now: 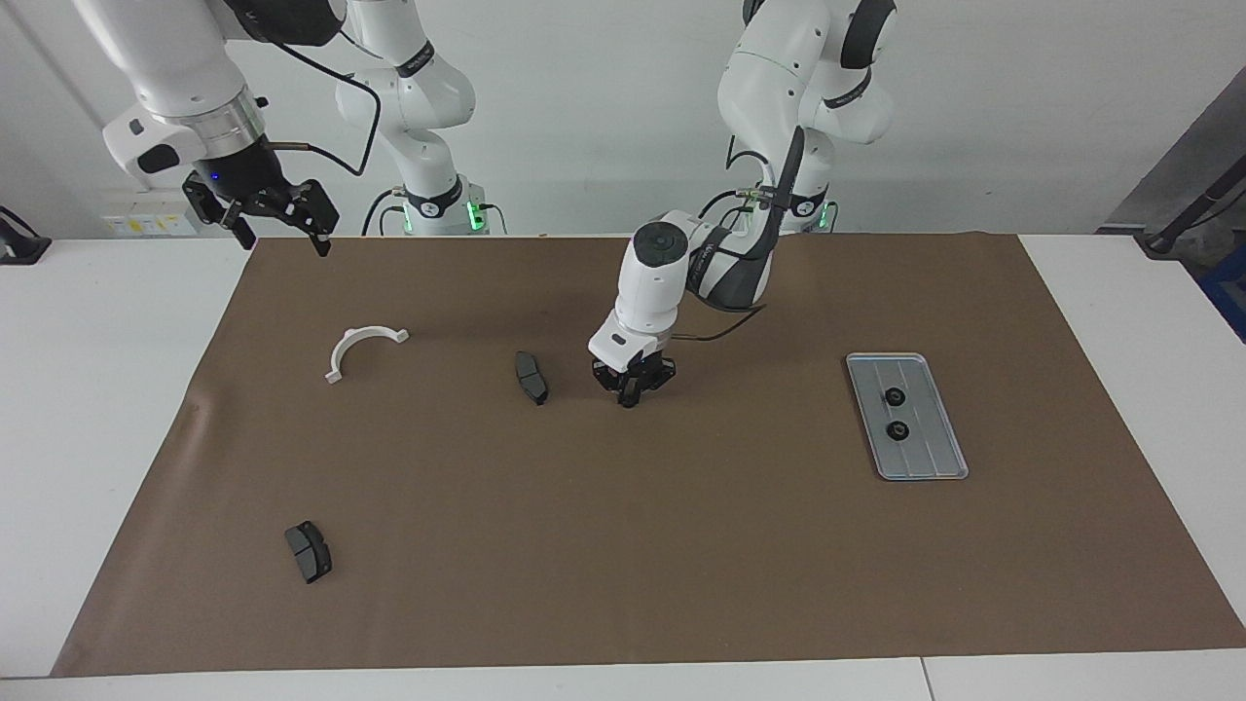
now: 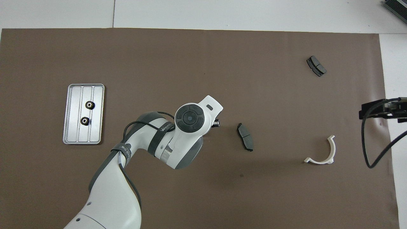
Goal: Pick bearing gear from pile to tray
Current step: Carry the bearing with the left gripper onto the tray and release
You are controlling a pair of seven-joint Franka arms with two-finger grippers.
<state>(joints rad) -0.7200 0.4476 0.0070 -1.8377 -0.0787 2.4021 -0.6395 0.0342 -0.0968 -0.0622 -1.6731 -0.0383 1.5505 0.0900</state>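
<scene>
My left gripper [image 1: 631, 393] is down on the brown mat in the middle of the table, its fingertips shut on a small black bearing gear [image 1: 631, 401]; in the overhead view the arm's wrist hides both. The silver tray [image 1: 936, 460] [image 2: 96, 128] lies toward the left arm's end with two black gears [image 1: 894, 396] [image 2: 90, 104] on it. What is left of the pile is a white half-ring [image 1: 348, 341] [image 2: 332, 151] and two dark brake-pad pieces [image 1: 531, 378] [image 2: 245, 137]. My right gripper [image 1: 282, 241] hangs open and empty, high over the mat's edge at the right arm's end.
The second brake-pad piece [image 1: 309, 551] [image 2: 316, 66] lies farthest from the robots, toward the right arm's end. The brown mat [image 1: 681, 545] covers most of the white table. The right arm's cable [image 2: 369, 152] dangles above the mat near the half-ring.
</scene>
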